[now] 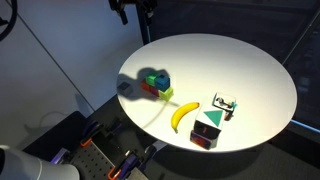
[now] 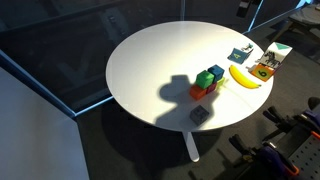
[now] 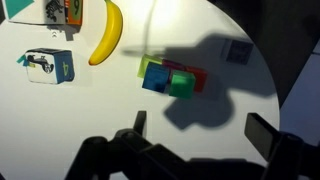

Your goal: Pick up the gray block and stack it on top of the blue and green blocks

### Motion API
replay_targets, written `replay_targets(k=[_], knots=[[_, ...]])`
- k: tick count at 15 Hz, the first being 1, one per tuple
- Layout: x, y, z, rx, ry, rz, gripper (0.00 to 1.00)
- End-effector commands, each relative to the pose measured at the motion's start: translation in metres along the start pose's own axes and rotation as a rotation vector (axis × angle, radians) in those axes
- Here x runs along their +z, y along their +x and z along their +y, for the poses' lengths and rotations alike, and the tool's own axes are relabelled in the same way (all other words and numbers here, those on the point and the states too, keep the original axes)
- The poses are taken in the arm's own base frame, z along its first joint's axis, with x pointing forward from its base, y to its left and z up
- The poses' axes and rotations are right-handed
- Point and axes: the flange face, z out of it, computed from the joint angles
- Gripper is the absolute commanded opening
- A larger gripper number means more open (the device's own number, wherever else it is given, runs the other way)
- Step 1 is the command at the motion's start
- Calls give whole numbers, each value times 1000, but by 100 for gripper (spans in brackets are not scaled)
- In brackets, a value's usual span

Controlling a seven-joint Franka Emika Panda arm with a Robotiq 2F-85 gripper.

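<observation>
The gray block [image 3: 236, 52] lies alone near the table edge, also seen in both exterior views [image 1: 127, 87] [image 2: 200, 115]. The green cube [image 3: 182, 83] and the blue cube [image 3: 155, 75] sit side by side, touching, with a red block [image 3: 200, 78] against them. They show in both exterior views: green [image 1: 152, 80] [image 2: 205, 79], blue [image 1: 162, 78] [image 2: 215, 72]. My gripper [image 3: 200, 130] is open and empty, high above the table, over the bare spot just short of the cubes. In an exterior view it hangs at the top edge [image 1: 132, 8].
A banana [image 3: 107, 32] [image 2: 245, 77] lies on the round white table [image 1: 250, 70]. A picture block [image 3: 48, 65] and a white box with a green triangle [image 1: 207, 130] stand near it. The table edge runs close past the gray block.
</observation>
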Motion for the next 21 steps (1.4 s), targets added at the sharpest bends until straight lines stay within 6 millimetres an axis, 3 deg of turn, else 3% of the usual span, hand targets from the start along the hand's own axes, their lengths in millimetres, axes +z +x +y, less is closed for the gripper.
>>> replay_targets(k=[1, 5, 9, 13, 21], knots=[[35, -18, -2, -3, 20, 55, 100], [81, -35, -10, 25, 19, -25, 100], [113, -53, -24, 49, 31, -105, 100], [120, -54, -49, 55, 22, -106, 100], [123, -29, -98, 258, 9, -129, 100]])
